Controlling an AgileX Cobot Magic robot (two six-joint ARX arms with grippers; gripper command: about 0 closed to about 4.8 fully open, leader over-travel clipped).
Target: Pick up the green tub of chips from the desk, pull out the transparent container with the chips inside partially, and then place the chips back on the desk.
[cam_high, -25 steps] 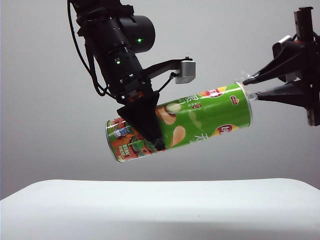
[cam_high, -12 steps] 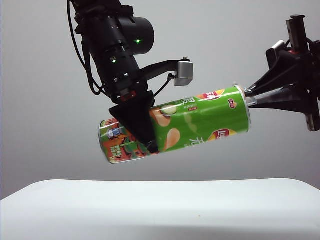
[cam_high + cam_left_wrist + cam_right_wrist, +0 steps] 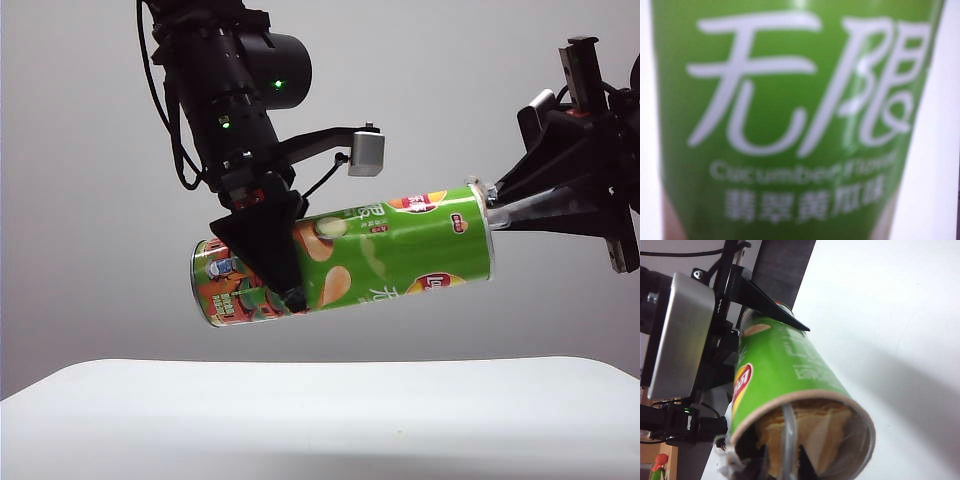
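Plain grey backdrop rises behind the white desk (image 3: 320,410), whose top spans the lower part of the exterior view. High above its middle hangs the green tub of chips (image 3: 345,265), nearly level, its open end a little higher and toward the desk's right edge. Its label carries red-yellow Lay's logos, white Chinese characters and the words "Cucumber Flavor", readable in the left wrist view, with orange-red cartoon art at the closed end. The left gripper (image 3: 285,285) clamps the tub near that closed end, black jaws pressed on either side of it. The right gripper (image 3: 492,207) meets the open mouth, jaws nearly together, nipping the edge of the transparent container (image 3: 790,440). Inside the mouth the chips (image 3: 812,432) show as a pale orange-yellow stack behind the clear plastic.
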